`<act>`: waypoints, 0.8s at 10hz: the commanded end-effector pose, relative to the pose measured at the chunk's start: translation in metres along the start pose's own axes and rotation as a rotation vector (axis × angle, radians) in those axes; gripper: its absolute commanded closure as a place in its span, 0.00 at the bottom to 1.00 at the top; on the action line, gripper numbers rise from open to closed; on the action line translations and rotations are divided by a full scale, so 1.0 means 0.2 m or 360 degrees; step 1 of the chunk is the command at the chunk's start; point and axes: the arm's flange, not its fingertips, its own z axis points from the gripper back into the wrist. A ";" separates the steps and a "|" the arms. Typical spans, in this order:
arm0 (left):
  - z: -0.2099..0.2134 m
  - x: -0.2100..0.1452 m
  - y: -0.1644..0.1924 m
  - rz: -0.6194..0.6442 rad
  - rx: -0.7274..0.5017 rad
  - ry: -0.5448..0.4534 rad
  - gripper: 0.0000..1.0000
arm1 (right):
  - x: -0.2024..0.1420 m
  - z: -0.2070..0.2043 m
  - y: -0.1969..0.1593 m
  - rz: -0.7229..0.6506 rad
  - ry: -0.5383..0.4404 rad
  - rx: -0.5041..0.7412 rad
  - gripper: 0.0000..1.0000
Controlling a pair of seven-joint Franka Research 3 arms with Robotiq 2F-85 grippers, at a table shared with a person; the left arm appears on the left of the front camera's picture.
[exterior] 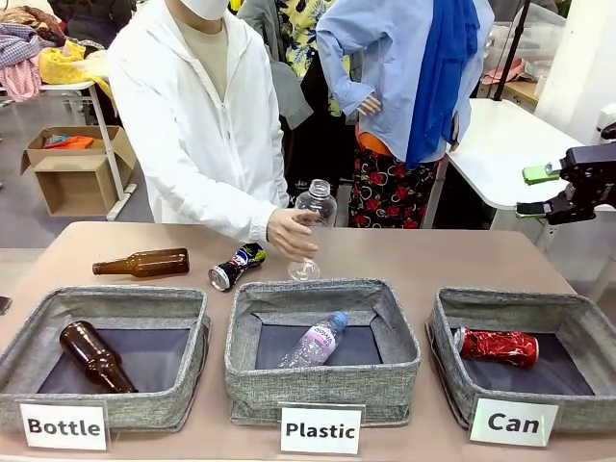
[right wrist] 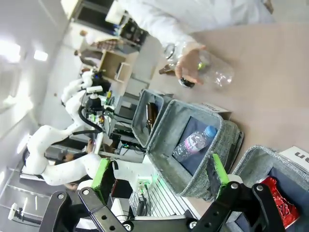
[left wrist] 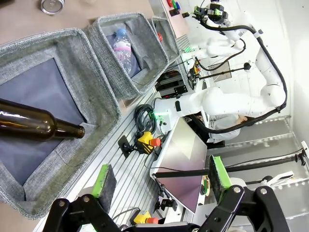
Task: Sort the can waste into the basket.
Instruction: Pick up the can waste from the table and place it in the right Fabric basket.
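A crushed red can [exterior: 498, 346] lies inside the grey basket [exterior: 449, 377] signed "Can" at the right. On the table behind the bins, a black can [exterior: 237, 267] with a blue and white label lies on its side. My right gripper [exterior: 541, 191] hangs open in the air above and behind the basket's far right corner. The right wrist view has that gripper [right wrist: 159, 171] open over the basket rim [right wrist: 251, 157], with the red can [right wrist: 281, 205] at the lower right. My left gripper [left wrist: 159, 179] is open and holds nothing, off the table's near edge by the "Bottle" bin [left wrist: 96, 87].
A person's hand [exterior: 289, 234] holds a clear plastic bottle [exterior: 314, 217] upright just right of the black can. A brown bottle [exterior: 144, 263] lies on the table at the left. The "Bottle" bin [exterior: 96, 300] holds another brown bottle [exterior: 94, 356]; the "Plastic" bin [exterior: 318, 291] holds a plastic bottle [exterior: 316, 343].
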 end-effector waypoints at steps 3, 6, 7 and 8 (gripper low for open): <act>-0.19 0.33 -0.29 -0.0060 0.0559 0.0080 0.00 | 0.00 0.01 0.00 0.0037 0.0002 -0.0004 0.00; -0.17 0.55 -0.41 -0.0088 0.0686 0.0142 0.00 | 0.00 0.01 0.00 0.0037 0.0002 -0.0004 0.00; 0.00 0.43 -0.38 -0.0014 0.0640 0.0009 0.00 | 0.00 0.01 0.00 0.0037 0.0002 -0.0004 0.00; 0.20 0.15 -0.35 0.0028 0.0572 -0.0194 0.00 | 0.00 0.01 0.00 0.0037 0.0002 -0.0004 0.00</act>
